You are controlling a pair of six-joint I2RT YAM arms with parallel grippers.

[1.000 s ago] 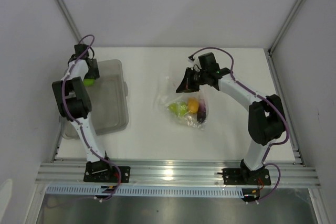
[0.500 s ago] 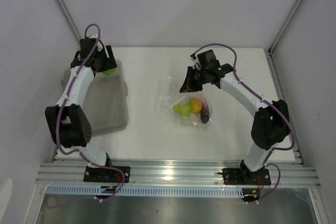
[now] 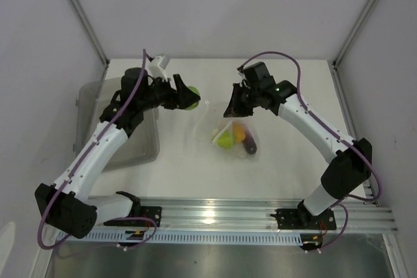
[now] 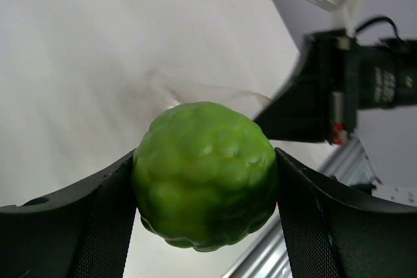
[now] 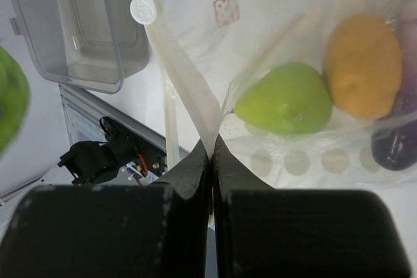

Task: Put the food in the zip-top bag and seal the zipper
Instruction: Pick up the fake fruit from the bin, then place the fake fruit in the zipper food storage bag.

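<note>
While the right tool (image 5: 212, 146) pinches the zip-top bag (image 5: 273, 43) open, the left tool (image 3: 187, 98) grips the green fruit (image 4: 205, 174) alongside.

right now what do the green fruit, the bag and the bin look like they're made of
The round green fruit looks like moulded plastic or rubber: bumpy skin, soft sheen. The zip-top bag is thin clear plastic film: it creases, and the yellow-green pear shows through. The bin seems to be rigid translucent grey plastic, with straight walls and a moulded rim.
</note>
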